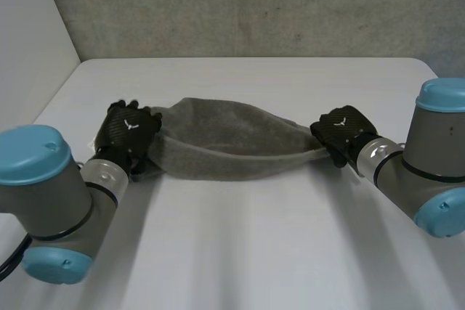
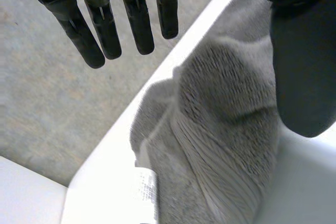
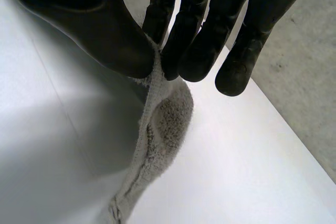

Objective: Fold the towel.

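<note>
The grey, fluffy towel [image 1: 225, 139] was gathered into a long band and stretched crosswise over the white counter [image 1: 254, 252], one end narrowed.

Strung out across the white table [image 1: 247, 252], a grey towel [image 1: 225, 139], bunched into a long narrow band. At one end, the left hand [image 1: 129, 130]; at the other, the right hand [image 1: 340, 132]. Grey arms angled in from the near corners.

Print on the white tag [image 2: 148, 191] of the towel [image 2: 220, 129] is too small to read.
</note>
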Controlling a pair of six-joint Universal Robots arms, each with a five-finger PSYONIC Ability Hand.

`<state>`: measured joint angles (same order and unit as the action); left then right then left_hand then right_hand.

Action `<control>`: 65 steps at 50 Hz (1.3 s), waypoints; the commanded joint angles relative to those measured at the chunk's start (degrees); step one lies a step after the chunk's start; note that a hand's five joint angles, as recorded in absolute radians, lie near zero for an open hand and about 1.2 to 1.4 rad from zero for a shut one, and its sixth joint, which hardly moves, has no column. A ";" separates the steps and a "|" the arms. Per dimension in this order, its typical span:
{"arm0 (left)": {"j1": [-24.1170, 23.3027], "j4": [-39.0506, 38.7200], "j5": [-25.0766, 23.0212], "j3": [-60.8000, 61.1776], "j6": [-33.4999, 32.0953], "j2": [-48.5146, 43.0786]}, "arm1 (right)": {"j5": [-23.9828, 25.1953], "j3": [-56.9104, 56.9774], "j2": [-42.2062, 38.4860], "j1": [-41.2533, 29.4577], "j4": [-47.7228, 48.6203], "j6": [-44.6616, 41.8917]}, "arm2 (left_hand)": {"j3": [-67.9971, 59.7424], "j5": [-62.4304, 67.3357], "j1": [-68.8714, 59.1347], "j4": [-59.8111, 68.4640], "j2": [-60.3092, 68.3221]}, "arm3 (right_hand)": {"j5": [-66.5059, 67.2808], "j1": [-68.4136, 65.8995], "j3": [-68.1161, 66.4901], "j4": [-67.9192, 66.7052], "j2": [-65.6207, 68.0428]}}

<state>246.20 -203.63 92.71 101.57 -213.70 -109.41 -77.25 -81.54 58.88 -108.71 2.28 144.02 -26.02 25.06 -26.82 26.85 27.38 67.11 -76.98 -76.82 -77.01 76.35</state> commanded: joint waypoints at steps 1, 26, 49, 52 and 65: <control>1.21 0.17 -0.07 -3.03 0.39 1.92 | -2.21 -2.56 0.36 1.30 1.76 0.03 | 6.22 -15.26 7.01 -7.05 -7.57 | 2.89 -3.02 -3.18 -2.99 3.65; 3.76 21.88 -13.34 -28.09 0.39 -17.59 | -0.18 -3.63 -0.52 1.21 2.56 -0.15 | -5.89 -3.15 -5.10 5.06 4.54 | 2.89 -3.02 -3.18 -2.99 3.65; 6.31 20.91 -12.11 -24.22 2.76 -8.72 | -0.71 -0.28 3.53 1.57 0.01 0.38 | -53.98 44.94 -53.18 53.15 52.62 | 2.89 -3.02 -3.18 -2.99 3.65; 5.96 19.42 -12.20 -22.47 8.80 -2.68 | -0.54 1.11 8.07 2.44 -2.97 0.47 | -53.98 44.94 -53.18 53.15 52.62 | 2.89 -3.02 -3.18 -2.99 3.65; 6.49 18.54 -11.76 -17.10 17.97 20.11 | 4.56 12.28 25.50 5.79 -14.58 6.71 | -53.32 44.29 -52.53 52.50 51.97 | 2.89 -3.02 -3.18 -2.99 3.65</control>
<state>252.26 -185.15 80.72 82.83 -196.70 -97.47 -75.39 -74.47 77.30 -104.86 -7.86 147.73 -88.52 85.95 -84.89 87.31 86.56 67.11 -77.02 -76.79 -77.01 76.35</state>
